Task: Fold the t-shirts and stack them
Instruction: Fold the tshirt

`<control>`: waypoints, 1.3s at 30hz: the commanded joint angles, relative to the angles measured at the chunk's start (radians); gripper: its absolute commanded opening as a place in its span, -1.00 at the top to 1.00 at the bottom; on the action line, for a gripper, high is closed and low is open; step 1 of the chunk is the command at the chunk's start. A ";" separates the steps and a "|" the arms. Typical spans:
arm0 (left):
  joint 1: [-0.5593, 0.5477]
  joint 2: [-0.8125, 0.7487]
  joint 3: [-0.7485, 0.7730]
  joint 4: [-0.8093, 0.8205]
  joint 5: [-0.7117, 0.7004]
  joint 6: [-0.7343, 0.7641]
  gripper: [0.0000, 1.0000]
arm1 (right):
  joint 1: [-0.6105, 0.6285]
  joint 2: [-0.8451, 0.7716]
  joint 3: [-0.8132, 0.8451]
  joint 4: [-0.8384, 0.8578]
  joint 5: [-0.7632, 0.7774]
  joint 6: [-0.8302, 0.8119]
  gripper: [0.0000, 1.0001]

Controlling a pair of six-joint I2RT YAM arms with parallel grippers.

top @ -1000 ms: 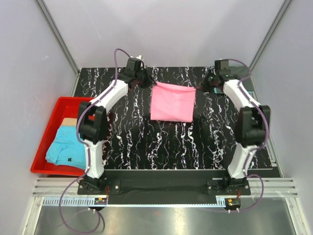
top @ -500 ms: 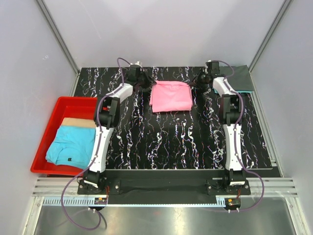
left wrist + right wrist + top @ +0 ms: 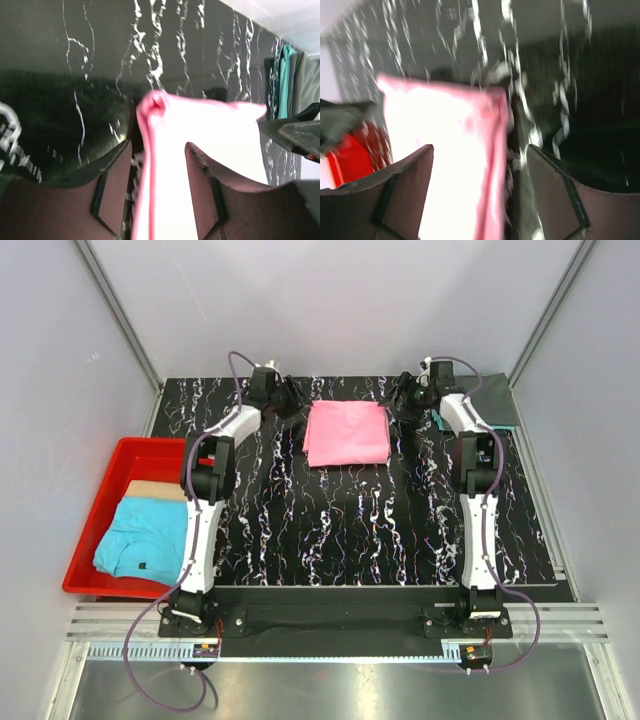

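The pink t-shirt (image 3: 347, 434) lies folded into a rectangle on the far middle of the black marbled table (image 3: 330, 530). The left gripper (image 3: 157, 145) sits low at the shirt's left edge, its jaws spread, with the cloth's edge lying loose between them and unpinched. The right gripper (image 3: 479, 147) is at the shirt's right edge, its jaws also wide and released; this view is blurred. At the far right corner a dark grey t-shirt (image 3: 495, 395) lies on a teal one (image 3: 286, 75). In the red bin (image 3: 88, 530) on the left, a light blue t-shirt (image 3: 145, 537) lies beside a tan cloth (image 3: 158, 490).
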 commanded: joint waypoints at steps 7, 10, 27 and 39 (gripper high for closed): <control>-0.008 -0.232 -0.166 -0.215 0.131 0.195 -0.11 | -0.002 -0.258 -0.252 -0.208 -0.160 -0.336 -0.99; -0.017 -0.235 -0.213 -0.223 0.165 0.216 -0.15 | 0.001 -0.253 -0.288 -0.189 -0.188 -0.344 -1.00; -0.075 -0.205 -0.302 -0.312 0.161 0.233 0.63 | 0.013 -0.325 -0.579 -0.010 -0.242 -0.266 0.43; -0.083 -0.461 -0.643 -0.303 0.079 0.103 0.77 | 0.015 -0.540 -1.019 0.131 -0.202 -0.129 0.64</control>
